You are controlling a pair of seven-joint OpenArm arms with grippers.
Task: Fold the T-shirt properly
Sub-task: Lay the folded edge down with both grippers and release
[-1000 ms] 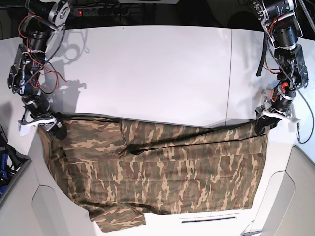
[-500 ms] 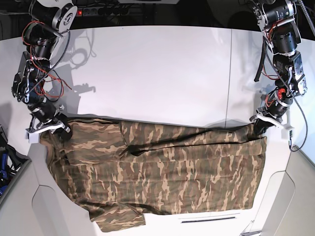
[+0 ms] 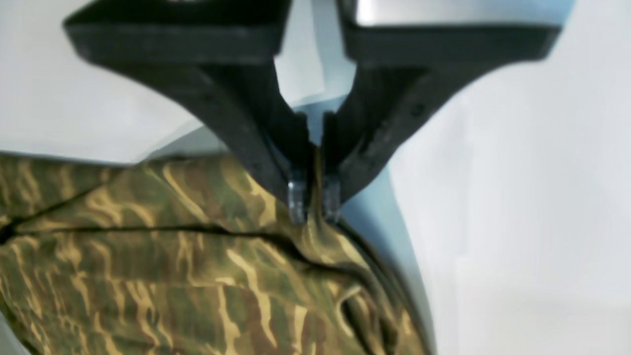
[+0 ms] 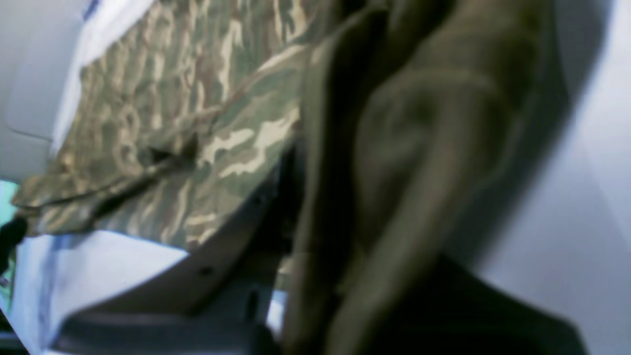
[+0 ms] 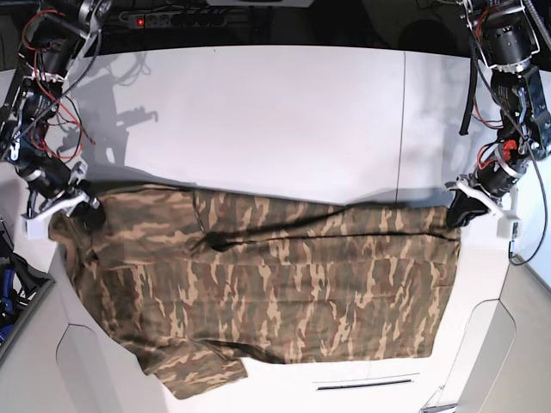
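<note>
The camouflage T-shirt (image 5: 258, 284) lies spread across the near half of the white table (image 5: 275, 120), its top edge stretched between both grippers. My left gripper (image 5: 461, 215) is shut on the shirt's right top corner; in the left wrist view the black fingertips (image 3: 297, 199) pinch a ridge of cloth (image 3: 197, 276). My right gripper (image 5: 86, 215) is shut on the shirt's left top corner; in the right wrist view bunched cloth (image 4: 419, 148) fills the middle of the frame and partly hides the fingers. A sleeve (image 5: 198, 379) hangs at the near left.
The table's near edge has grey side panels (image 5: 77, 361) left and right. A seam line (image 5: 401, 129) runs down the table at the right. Cables and dark gear lie beside the table's left edge.
Both grippers have lifted and pulled the shirt's top edge away from the near edge and outward, stretching it taut. The right arm's gripper moved mostly up; the shirt's body shifted only a little.
</note>
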